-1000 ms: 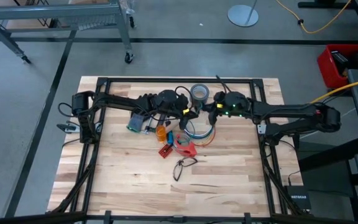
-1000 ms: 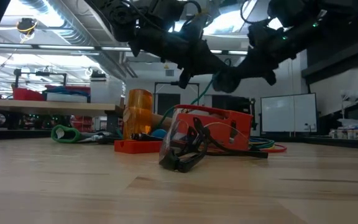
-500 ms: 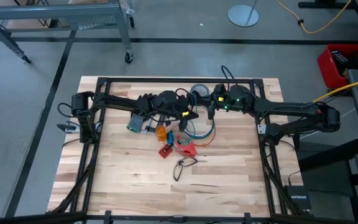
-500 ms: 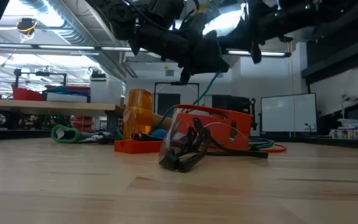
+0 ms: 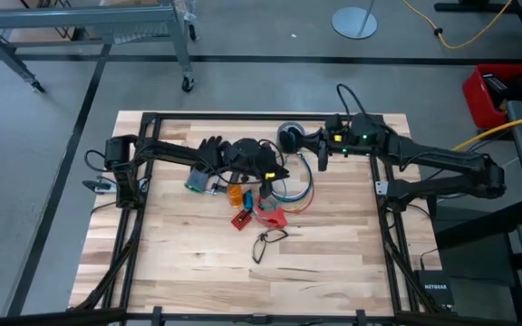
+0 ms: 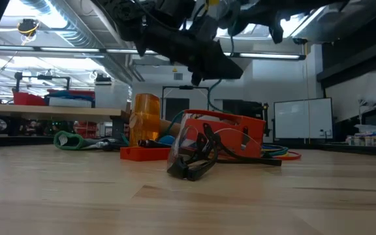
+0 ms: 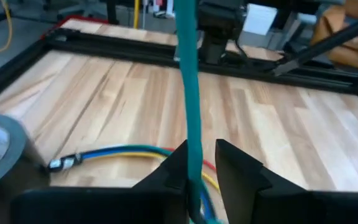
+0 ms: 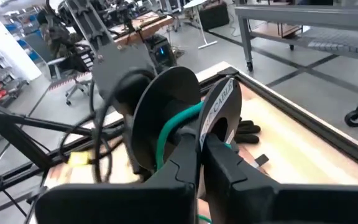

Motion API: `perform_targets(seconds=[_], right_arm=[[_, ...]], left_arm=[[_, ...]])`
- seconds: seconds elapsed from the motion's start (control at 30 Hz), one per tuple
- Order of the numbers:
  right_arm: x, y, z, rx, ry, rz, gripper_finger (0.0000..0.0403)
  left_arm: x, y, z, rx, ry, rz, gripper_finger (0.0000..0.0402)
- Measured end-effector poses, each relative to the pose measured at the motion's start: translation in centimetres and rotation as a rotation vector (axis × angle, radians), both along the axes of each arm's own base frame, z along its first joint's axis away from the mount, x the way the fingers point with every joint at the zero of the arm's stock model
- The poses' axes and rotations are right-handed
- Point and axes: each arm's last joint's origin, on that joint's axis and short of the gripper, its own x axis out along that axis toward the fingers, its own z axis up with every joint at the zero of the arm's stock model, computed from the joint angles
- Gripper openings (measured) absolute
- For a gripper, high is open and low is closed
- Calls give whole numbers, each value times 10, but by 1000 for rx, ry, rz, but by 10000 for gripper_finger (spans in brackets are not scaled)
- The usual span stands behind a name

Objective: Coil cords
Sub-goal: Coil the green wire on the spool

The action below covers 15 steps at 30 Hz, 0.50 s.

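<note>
Cords (image 5: 294, 193) lying as a loose loop on the wooden tabletop (image 5: 179, 258), a little behind centre, blue, pale and red-orange strands bent together, just beside a red-orange block (image 5: 270, 216). From that loop, one teal strand (image 7: 188, 81) rising off the wood and drawn taut upward. Left pincer (image 5: 277, 172) hanging above the loop's left edge, fingers (image 7: 234, 169) slightly spread, with the teal strand running through the gap: touching one finger, a sliver of space visible on the other side, so no firm pinch there. Right pincer (image 5: 304, 149) raised over the tabletop's rear, just beside a grey roll of tape (image 5: 288, 136), pressed together on the rim of a black cable spool, with the same teal strand (image 8: 176, 127) wound between its flanges in the right wrist view. Farther forward on the wood, dark safety glasses (image 5: 266, 241) lying apart from the loop; from table height, seen in front of the red-orange block (image 6: 230, 134). Left of the block, an orange cylinder (image 6: 145, 117) standing upright, with a flat red piece (image 6: 142, 153) at its foot. Beneath the left arm, a black glove (image 5: 211, 149).
</note>
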Motion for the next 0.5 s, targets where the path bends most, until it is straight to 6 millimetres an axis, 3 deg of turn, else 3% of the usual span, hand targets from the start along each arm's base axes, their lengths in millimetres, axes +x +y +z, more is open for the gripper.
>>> perform_targets(seconds=[0.2,0.5], right_arm=[[-12,4,13,-34,-47,7,12],[-35,11,16,-22,-3,11,12]], left_arm=[[1,-6,1,34,-5,-27,56],[1,-6,1,36,-9,-26,48]])
